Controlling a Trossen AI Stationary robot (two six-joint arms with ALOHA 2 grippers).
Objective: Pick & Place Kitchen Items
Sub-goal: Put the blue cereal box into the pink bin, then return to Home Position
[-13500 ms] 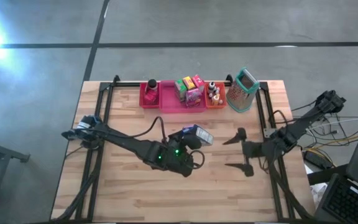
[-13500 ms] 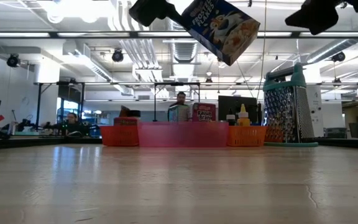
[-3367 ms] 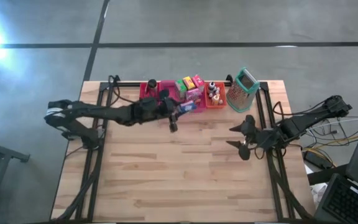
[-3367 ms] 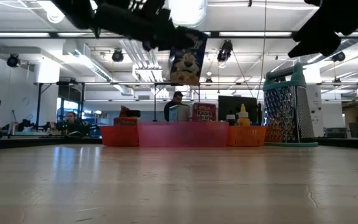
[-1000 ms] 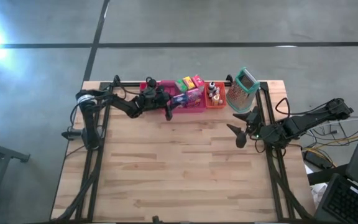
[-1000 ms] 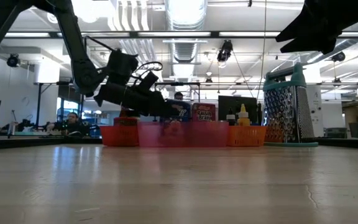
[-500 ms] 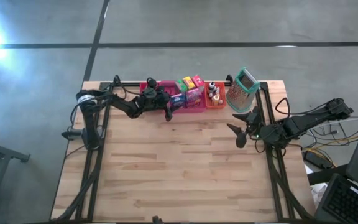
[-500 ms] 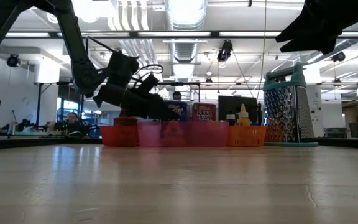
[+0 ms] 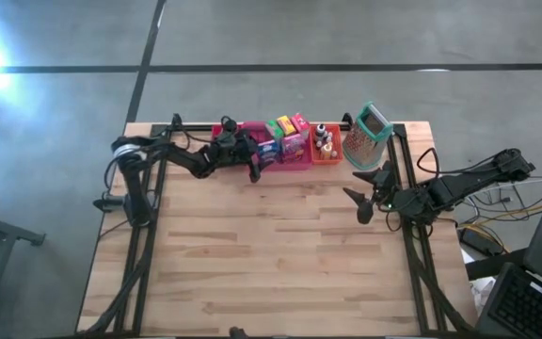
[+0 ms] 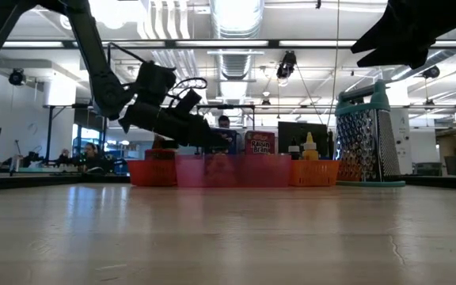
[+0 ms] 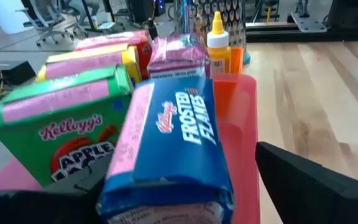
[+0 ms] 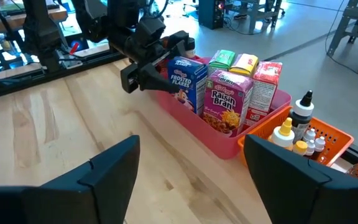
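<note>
Frosted Flakes box (image 12: 187, 84) | now upright in pink bin (image 12: 225, 144) at counter's (image 9: 271, 254) 12 o'clock, no longer carried aloft | left pincer (image 9: 255, 168) spreading open beside it: placement looks done | right pincer (image 9: 365, 193) open, 3 o'clock | glossy rectangular cardboard, translucent plastic bin

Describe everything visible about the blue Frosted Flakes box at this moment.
The blue Frosted Flakes box is a small cardboard-looking carton with white lettering, a pink side panel and a cartoon figure on its front. It stands upright in the pink bin, at the end of the row of boxes, next to the purple Raisin Bran box and close beside the green Apple Jacks box. The left gripper sits around it with fingers spread; whether they touch the box is unclear.
</note>
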